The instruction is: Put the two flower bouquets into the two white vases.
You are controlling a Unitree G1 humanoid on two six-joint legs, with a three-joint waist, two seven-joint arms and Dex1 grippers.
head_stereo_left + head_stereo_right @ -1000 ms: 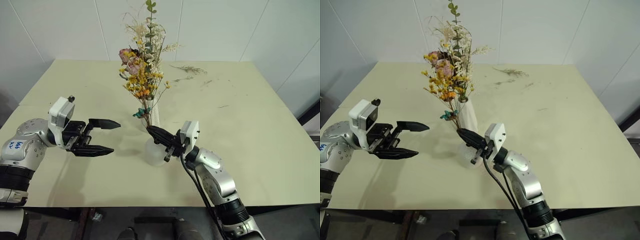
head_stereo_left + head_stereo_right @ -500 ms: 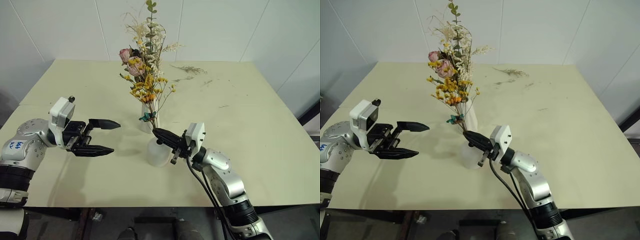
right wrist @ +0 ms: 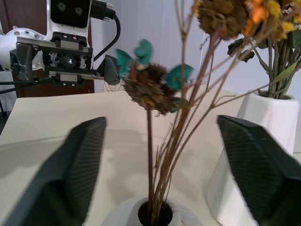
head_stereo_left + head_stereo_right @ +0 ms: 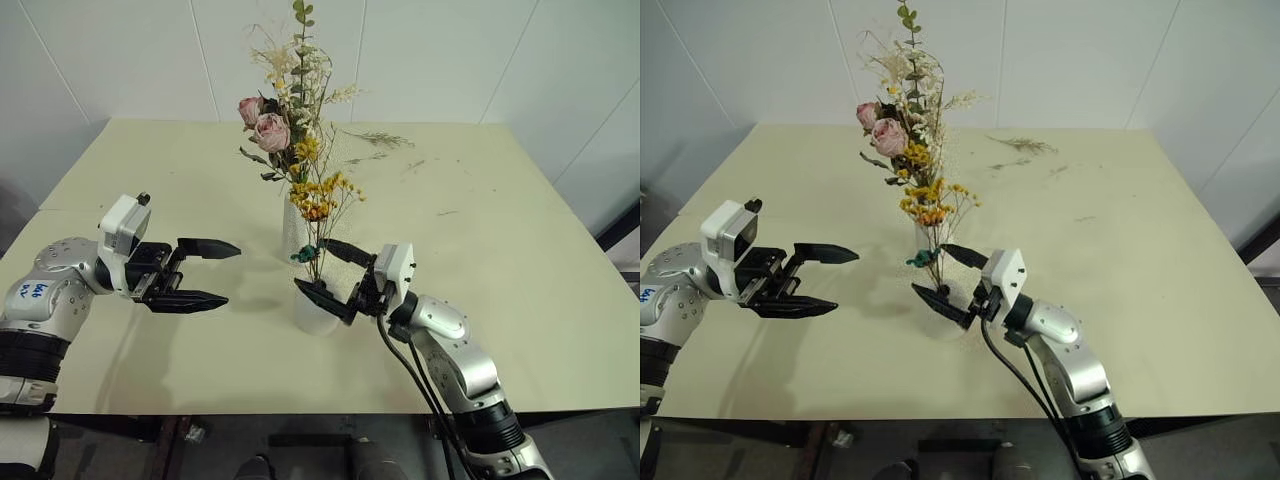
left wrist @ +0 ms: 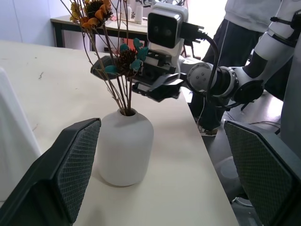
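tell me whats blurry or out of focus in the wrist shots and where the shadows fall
Right wrist view: the right gripper's own fingers are soft blurs, the teal bloom fairly sharp, the left gripper behind it clear. Left wrist view: the near fingers are slightly soft, the short vase crisp. Left eye view: soft shadows on the table beside the short vase and under the left gripper.

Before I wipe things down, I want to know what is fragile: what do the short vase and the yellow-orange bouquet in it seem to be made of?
The short vase looks like matte white ceramic or plaster: smooth, no gloss, thick rim at the mouth. It could be painted plastic. The yellow-orange bouquet looks like real dried flowers: thin brown brittle stems and a shrivelled seed head with teal petals.
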